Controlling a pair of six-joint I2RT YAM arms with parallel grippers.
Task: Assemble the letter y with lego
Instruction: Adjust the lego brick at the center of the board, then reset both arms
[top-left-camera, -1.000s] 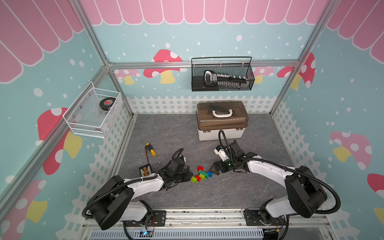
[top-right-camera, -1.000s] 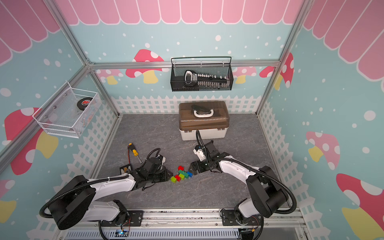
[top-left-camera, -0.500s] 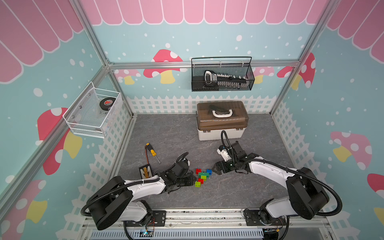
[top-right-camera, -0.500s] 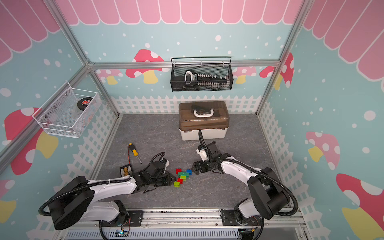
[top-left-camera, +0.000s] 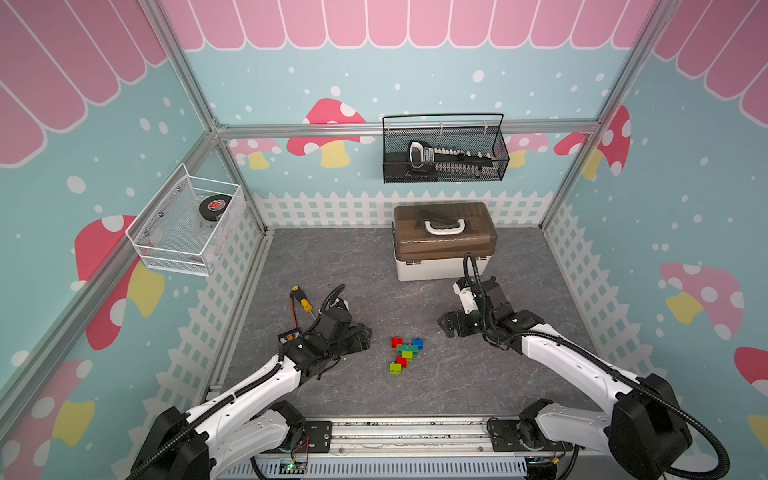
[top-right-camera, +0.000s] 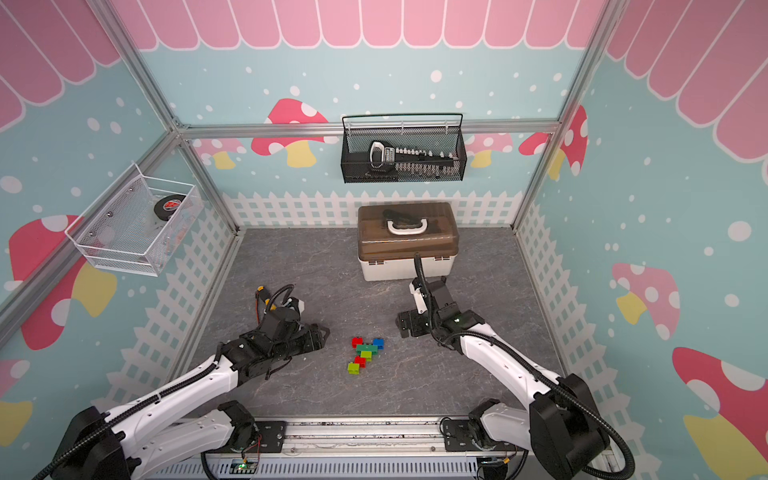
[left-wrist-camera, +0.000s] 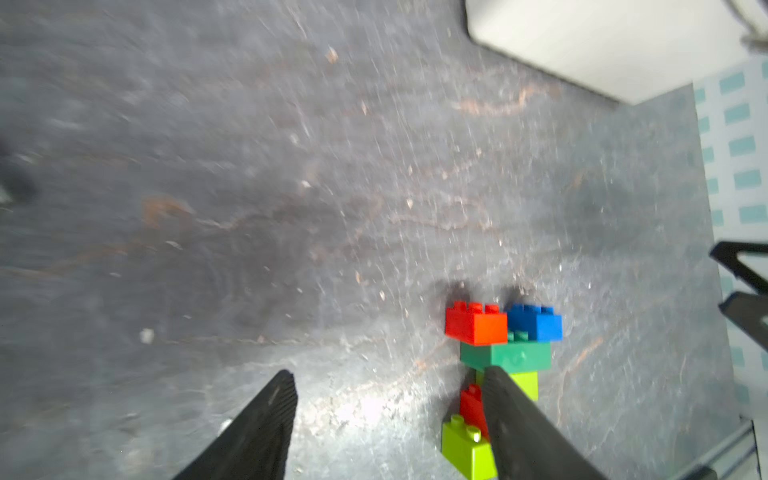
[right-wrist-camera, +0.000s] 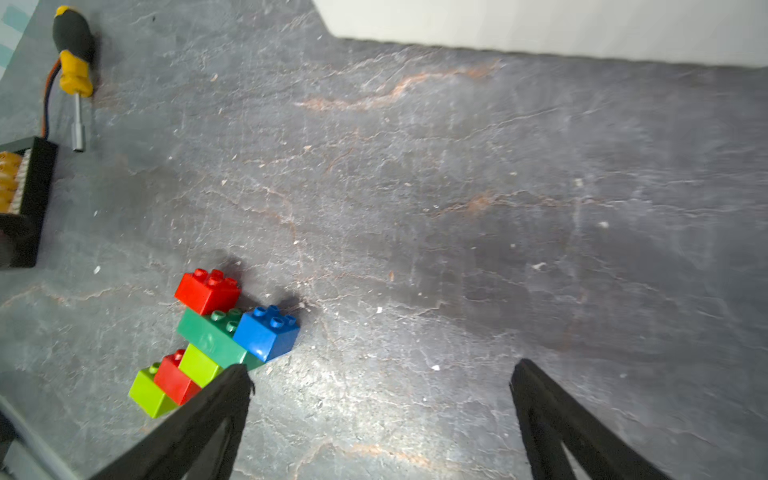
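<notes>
A: Where's the letter y (top-left-camera: 405, 352)?
B: Flat on the table (top-left-camera: 332, 257), between left gripper (top-left-camera: 366, 336) and right gripper (top-left-camera: 444, 327) (looks complete).
A: Jaws?
B: Both wide apart, holding nothing. Retreat straight back; don't brush it.

Item: letter y (top-left-camera: 404, 353), lying flat mid-bench on the grey bench (top-left-camera: 478, 374). Red and blue tips, dark green bar, lime-red-lime stem.
Left hand (top-left-camera: 367, 337): at its 9 o'clock, near, not touching.
Right hand (top-left-camera: 444, 327): at 2 o'clock, apart.
Screwdriver (top-left-camera: 302, 300): at 10 o'clock.
Brown-lidded toolbox (top-left-camera: 444, 243): at 12 o'clock, well apart.
</notes>
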